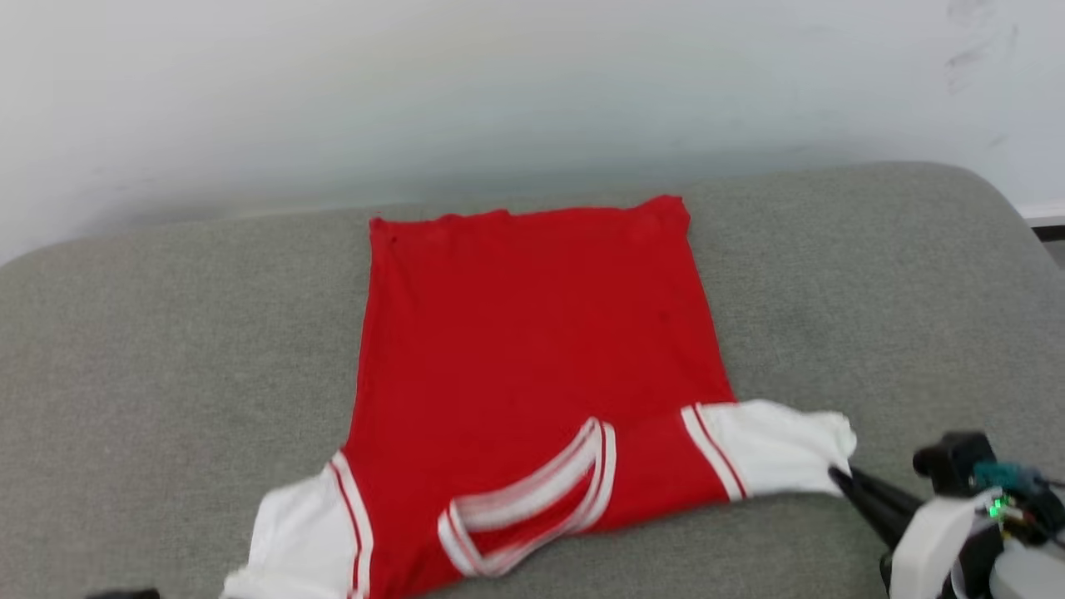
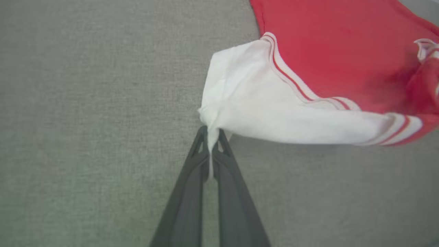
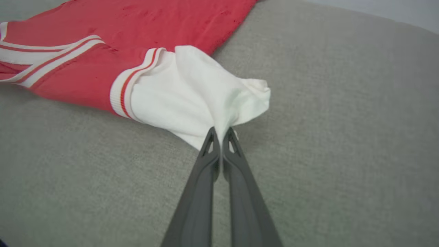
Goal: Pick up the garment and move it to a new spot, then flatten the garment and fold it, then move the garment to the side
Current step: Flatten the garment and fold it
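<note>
Red jersey-style garment (image 1: 532, 333) with white short sleeves lies plain back up in the middle of the grey woven upholstered surface (image 1: 166, 333), hem toward the pale wall (image 1: 499, 83) and striped collar trim (image 1: 532, 499) nearest the robot.

The step in hand looks like flattening. The left gripper (image 2: 212, 142) is clenched on the outer corner of the left white sleeve (image 2: 247, 103), and the right gripper (image 3: 222, 137) is clenched likewise on the tip of the right white sleeve (image 3: 192, 92).

To do it well, both pinches should probably draw outward evenly and stay low, so the red body does not skew. The collar trim sits twisted, and a gentle tug toward the robot may settle it. Each pinch takes only a small bite of cloth, so a hard pull could slip it free.

In the head view the right arm reaches in from the lower right, its dark fingers angled up and leftward to the sleeve tip. Seen from its wrist, the left gripper's fingers slope down over the surface, with the sleeve appearing slightly lifted.
</note>
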### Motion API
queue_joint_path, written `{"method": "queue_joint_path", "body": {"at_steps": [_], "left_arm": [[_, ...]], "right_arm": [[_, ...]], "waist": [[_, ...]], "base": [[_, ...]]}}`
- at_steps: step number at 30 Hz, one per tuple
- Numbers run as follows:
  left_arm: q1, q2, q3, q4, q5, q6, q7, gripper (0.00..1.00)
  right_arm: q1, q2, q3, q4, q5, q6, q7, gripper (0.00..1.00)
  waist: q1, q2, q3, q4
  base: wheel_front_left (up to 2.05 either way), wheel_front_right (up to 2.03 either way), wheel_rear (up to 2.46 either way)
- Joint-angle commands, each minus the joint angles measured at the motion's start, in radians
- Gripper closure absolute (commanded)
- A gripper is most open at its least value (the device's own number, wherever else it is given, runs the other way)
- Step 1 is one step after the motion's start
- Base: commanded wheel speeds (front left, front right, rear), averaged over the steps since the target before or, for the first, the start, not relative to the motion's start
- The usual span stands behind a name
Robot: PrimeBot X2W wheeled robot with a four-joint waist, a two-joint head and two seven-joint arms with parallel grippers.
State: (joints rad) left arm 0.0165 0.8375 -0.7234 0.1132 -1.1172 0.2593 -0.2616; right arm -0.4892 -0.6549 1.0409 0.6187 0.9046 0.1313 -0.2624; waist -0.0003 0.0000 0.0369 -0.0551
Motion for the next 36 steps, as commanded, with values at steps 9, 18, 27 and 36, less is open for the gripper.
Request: {"method": "queue_joint_path", "body": {"at_steps": [9, 18, 27, 36], "left_arm": [[0.209, -0.069, 0.111, -0.014, 0.058, 0.010, -0.005, 1.00], [0.203, -0.110, 0.148, -0.044, 0.137, 0.002, -0.005, 1.00], [0.171, -0.113, 0.187, -0.137, 0.223, 0.038, -0.004, 1.00], [0.075, -0.107, 0.189, -0.238, 0.312, 0.067, 0.000, 1.00]], "right_arm": [[0.259, -0.047, -0.086, -0.064, -0.029, -0.001, -0.002, 1.00], [0.266, -0.024, -0.213, -0.090, -0.115, -0.001, 0.018, 0.00], [0.127, -0.082, -0.478, -0.258, -0.256, -0.001, 0.061, 0.00], [-0.218, -0.153, -0.519, -0.436, -0.268, -0.001, 0.477, 0.00]], "waist": [[0.0003, 0.0000, -0.034, 0.005], [0.0003, 0.0000, -0.017, 0.011], [0.0003, 0.0000, 0.053, 0.034], [0.0003, 0.0000, 0.225, 0.118]], "base": [[0.00, 0.00, 0.00], [0.00, 0.00, 0.00], [0.00, 0.00, 0.00], [0.00, 0.00, 0.00]]}}
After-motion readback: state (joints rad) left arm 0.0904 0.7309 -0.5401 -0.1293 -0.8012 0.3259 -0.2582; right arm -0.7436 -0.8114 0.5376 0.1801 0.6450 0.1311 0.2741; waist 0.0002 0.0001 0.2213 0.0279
